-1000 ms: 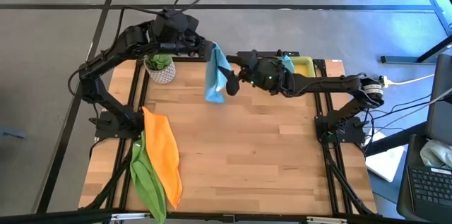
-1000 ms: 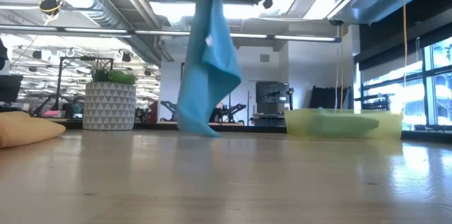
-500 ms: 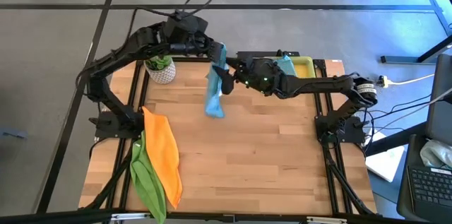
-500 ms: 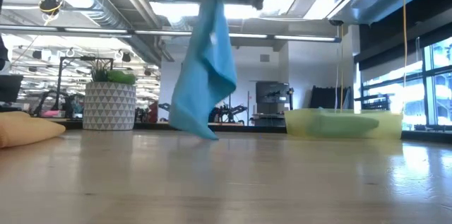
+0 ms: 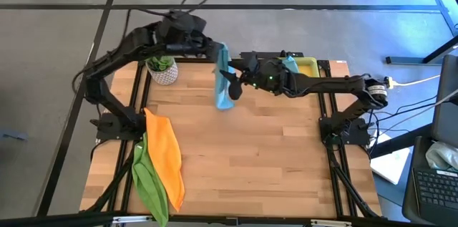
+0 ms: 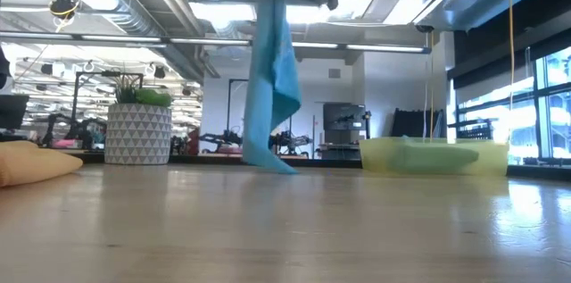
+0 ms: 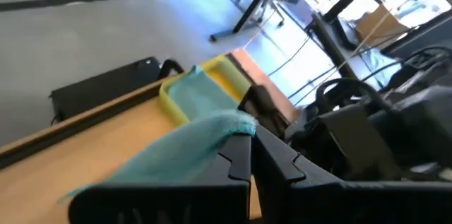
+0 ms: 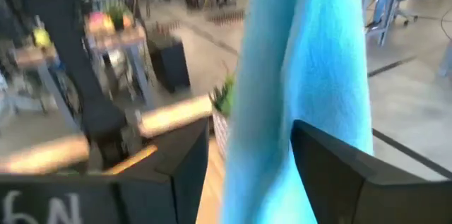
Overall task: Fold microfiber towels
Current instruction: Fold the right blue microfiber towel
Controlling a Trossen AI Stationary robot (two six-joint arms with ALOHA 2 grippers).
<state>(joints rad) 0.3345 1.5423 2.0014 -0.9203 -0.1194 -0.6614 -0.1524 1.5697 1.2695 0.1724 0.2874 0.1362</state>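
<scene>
Teal towel [image 5: 223, 76] hanging in the air at about 12 o'clock on the counter [image 5: 250, 155], pinched at its top corner by the left gripper [image 5: 212, 46]; jaws there shut tight on the cloth. Lower tip just brushing or barely clear of the counter in the low view [image 6: 272, 78]; cannot tell which. Cloth draped in a narrow, collapsed column with loose vertical folds: soft, light, no stiffness of its own, likely to swing and twist with any arm motion.

Right gripper [image 5: 230, 82] at the hanging edge, in its upper part, approaching from 3 o'clock. Jaws apart, one on either side of the cloth [image 8: 296, 90] in the right wrist view, not yet seen pinching it.

Judgement on handling: fuzzy microfiber, probably grippy rather than slick, so a small pinch near an edge should hold. Best hold for the right jaws: the free side edge, then slide toward a lower corner, so that the two held corners spread the square flat. A pinch through bunched layers risks trapping a fold. No fragility concern.

Elsewhere: orange towel [image 5: 164, 157] and lime green towel [image 5: 149, 182] lying crumpled, overlapping, at 8 o'clock near the counter's edge. More teal cloth [image 5: 290, 64] in the yellow tray [image 5: 309, 68] at 1 o'clock. Potted plant [image 5: 163, 68] at 11 o'clock, just beside the left arm.
</scene>
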